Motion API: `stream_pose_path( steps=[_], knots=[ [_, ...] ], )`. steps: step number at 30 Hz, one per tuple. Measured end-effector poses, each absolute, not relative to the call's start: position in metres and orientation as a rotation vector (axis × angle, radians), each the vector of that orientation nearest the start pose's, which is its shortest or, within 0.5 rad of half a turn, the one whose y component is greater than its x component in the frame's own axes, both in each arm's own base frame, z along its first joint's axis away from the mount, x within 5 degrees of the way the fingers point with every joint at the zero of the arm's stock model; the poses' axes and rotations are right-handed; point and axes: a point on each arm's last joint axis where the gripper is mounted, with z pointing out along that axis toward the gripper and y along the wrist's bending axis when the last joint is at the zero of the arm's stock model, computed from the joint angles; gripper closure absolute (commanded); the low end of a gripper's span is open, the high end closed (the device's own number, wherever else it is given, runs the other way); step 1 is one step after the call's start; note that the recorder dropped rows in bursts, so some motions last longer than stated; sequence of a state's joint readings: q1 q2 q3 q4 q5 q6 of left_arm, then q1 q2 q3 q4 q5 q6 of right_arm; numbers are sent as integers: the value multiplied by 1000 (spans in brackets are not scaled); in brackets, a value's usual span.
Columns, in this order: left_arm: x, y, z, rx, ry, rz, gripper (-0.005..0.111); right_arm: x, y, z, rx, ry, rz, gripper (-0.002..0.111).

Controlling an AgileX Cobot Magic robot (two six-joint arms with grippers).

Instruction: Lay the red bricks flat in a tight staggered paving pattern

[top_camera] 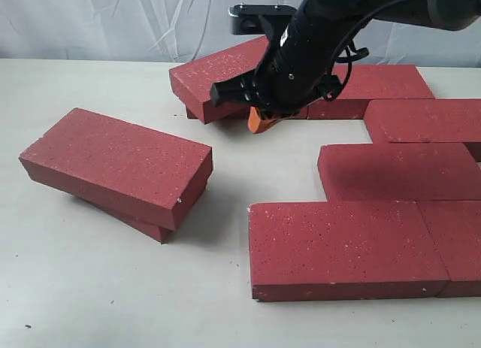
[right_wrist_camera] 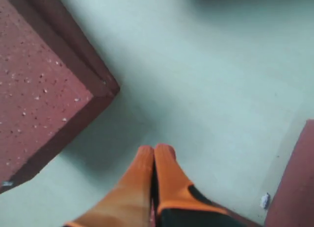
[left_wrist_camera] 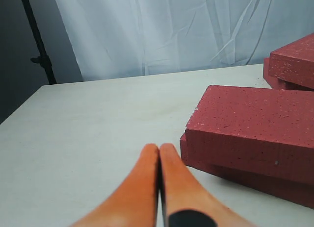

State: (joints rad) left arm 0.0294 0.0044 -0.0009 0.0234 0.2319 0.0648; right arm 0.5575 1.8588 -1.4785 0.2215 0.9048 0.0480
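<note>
Paving looks roughly half done, by my read. On the right of the bench (top_camera: 113, 303) several red bricks (top_camera: 428, 121) lie flat in offset rows. The near-row brick (top_camera: 346, 246) butts against its right neighbour (top_camera: 460, 239). The second-row brick (top_camera: 398, 171) sits just behind them, shifted sideways so the joints don't line up, which is the stagger the job wants. How tight the far rows are, I can't tell from here.

Loose stock: there's a stack of two on the left, with the top brick (top_camera: 120, 164) skewed across the lower one (top_camera: 150, 229). A skewed brick (top_camera: 218, 74) lies flat at the far middle. What props it up is another red brick.

The right pincer (top_camera: 263, 121) hangs well above the bench, just on the near side of that skewed brick, with its orange tips pressed together and nothing between them. Closed like that, my guess is it's still on the move rather than about to grab the brick.

The left pincer (left_wrist_camera: 159, 156) is also pinched together and empty. It's well above the bench beside the left stack, and the exterior view doesn't show it.

No trays or bins anywhere. Everything sits straight on the bench.
</note>
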Motion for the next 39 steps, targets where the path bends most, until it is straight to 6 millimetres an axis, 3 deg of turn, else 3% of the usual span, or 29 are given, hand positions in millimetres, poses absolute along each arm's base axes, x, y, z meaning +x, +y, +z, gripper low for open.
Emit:
stream_pose_path(
  steps=[5,13,23,29,39],
  knots=[
    [56,2,192,46,1719,91,107,322,223,248,-635,2799,446,109],
    [56,2,192,46,1719,91,107,276,246,250,-787,2765,586,109],
    [56,2,192,46,1719,91,107,242,253,252,-768,2682,684,109],
    [56,2,192,46,1719,91,107,229,279,252,-753,2579,779,109],
    [56,2,192,46,1719,91,107,209,318,205,-797,2681,821,109]
  ],
)
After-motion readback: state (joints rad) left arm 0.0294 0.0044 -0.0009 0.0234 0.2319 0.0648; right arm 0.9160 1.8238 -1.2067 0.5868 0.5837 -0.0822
